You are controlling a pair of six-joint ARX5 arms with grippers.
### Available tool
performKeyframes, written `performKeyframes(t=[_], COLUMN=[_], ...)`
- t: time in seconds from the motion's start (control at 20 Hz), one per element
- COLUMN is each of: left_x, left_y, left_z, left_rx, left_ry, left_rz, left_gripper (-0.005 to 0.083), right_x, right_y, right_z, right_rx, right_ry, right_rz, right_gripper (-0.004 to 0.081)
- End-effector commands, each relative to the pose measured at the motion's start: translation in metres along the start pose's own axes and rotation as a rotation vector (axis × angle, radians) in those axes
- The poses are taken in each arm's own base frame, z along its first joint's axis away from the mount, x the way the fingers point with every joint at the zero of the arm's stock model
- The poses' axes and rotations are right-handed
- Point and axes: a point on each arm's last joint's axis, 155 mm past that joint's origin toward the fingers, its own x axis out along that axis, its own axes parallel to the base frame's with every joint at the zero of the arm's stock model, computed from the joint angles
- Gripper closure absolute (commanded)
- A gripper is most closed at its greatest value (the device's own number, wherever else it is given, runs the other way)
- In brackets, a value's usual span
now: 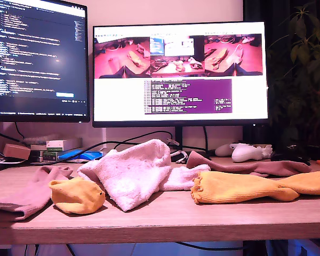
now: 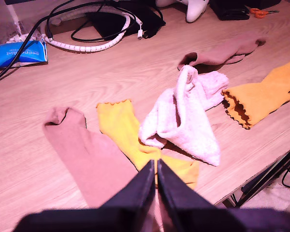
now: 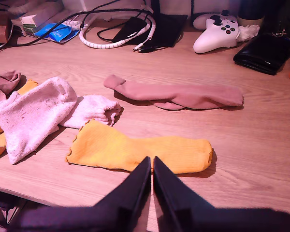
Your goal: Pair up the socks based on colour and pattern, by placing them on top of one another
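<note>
Socks loose on the counter [image 1: 213, 216], unpaired.
My first tool [image 2: 156, 170] and second tool [image 3: 152, 166] hover closed, empty; white terry socks [image 1: 134, 173] overlap an orange sock [image 2: 117, 126], mauve sock [image 3: 179, 95] at twelve o'clock of the other orange sock [image 3: 140, 149].

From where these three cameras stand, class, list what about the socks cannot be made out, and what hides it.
- Second white sock: exterior view, mostly behind the first white sock.
- Yellow sock: first wrist view, partly under the white sock.
- Mauve sock: exterior view, cut off by the left edge.

white sock [image 1: 133, 173]: fluffy terry cloth
orange sock [image 3: 140, 149]: ribbed knit (frilly cuff)
mauve sock [image 3: 176, 94]: smooth matt fabric
tabletop [image 3: 261, 140]: matt woodgrain
</note>
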Motion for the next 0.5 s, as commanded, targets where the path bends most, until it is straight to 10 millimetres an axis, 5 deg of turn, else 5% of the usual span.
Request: performKeyframes(t=[0.0,0.45], left_x=[0.0038,0.0059], left_y=[-0.0077,-0.0094], left_z=[-0.0120,-0.0145], left_rx=[-0.039,0.046], left_ry=[0.030,0.042], left_rz=[-0.045,-0.056], left_gripper=[0.0792,0.0793], right_x=[0.0042,0.0042], right_y=[-0.0002,-0.0001], right_z=[-0.0016,-0.0053], right_rx=[0.028,0.029], right_ry=[-0.003,0.011], right_rz=[0.004,0.004], right_gripper=[0.0747,0.0781])
